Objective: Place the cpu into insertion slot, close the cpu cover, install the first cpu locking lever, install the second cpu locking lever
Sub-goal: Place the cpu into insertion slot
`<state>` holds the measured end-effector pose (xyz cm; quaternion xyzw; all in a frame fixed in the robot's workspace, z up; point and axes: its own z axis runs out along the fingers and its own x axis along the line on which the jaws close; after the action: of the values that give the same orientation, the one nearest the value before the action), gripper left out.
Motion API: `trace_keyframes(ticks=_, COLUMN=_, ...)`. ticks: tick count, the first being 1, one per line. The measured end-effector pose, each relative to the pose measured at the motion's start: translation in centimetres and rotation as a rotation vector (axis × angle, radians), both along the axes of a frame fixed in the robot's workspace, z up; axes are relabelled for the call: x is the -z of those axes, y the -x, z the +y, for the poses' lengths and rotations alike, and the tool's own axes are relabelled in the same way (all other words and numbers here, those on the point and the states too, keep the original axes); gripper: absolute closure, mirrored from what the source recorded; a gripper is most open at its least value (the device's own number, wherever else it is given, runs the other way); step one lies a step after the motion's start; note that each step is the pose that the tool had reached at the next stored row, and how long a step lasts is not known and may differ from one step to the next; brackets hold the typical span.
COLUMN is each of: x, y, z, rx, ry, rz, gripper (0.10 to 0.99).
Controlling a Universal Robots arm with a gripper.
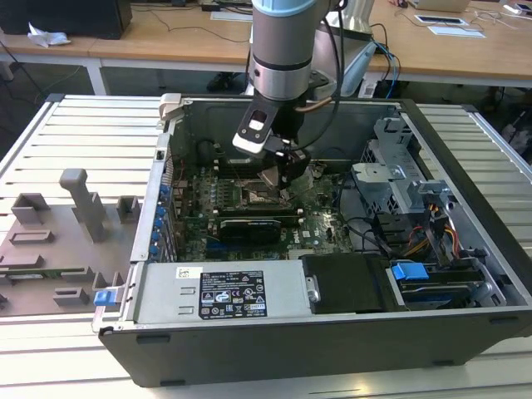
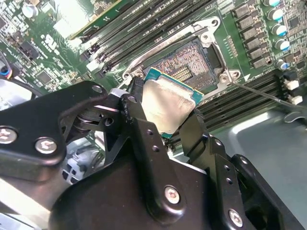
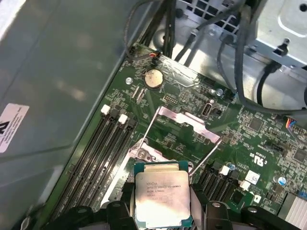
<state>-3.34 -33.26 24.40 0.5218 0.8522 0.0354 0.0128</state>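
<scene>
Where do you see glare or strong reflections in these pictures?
Second wrist view: the cpu top shines pale, and the board is washed out white in one patch. First wrist view: the case wall carries soft bright patches.

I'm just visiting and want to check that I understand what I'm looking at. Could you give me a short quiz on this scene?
1. True or false: the pincer is shut on the cpu.
2. The insertion slot is: A) empty, B) holding a chip, C) hidden under its cover.
3. Is the cpu cover open or closed?
Key: 1 true; 2 A; 3 open.
</scene>
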Motion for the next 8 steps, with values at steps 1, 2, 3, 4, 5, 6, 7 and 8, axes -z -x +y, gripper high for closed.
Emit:
trace_keyframes(ticks=1, x=0.0, y=0.0, z=0.0, rx=0.009, ry=0.0, rz=-0.0001, gripper=0.541)
trace_keyframes(ticks=2, x=0.01, y=0.0, z=0.0, rx=0.02, ry=0.0, rz=0.0, gripper=0.541)
trace_keyframes(ticks=3, x=0.01, y=0.0, z=0.0, rx=0.029, ry=0.001, rz=0.0, gripper=0.541)
trace_keyframes(ticks=4, x=0.02, y=0.0, z=0.0, rx=0.038, ry=0.001, rz=0.0, gripper=0.541)
trace_keyframes(ticks=5, x=0.02, y=0.0, z=0.0, rx=0.051, ry=0.001, rz=0.0, gripper=0.541)
trace_keyframes(ticks=6, x=0.03, y=0.0, z=0.0, rx=0.06, ry=0.002, rz=0.0, gripper=0.541)
trace_keyframes(ticks=7, x=0.03, y=0.0, z=0.0, rx=0.069, ry=0.003, rz=-0.0001, gripper=0.541)
trace_keyframes(ticks=8, x=0.04, y=0.0, z=0.0, rx=0.088, ry=0.004, rz=0.0, gripper=0.541)
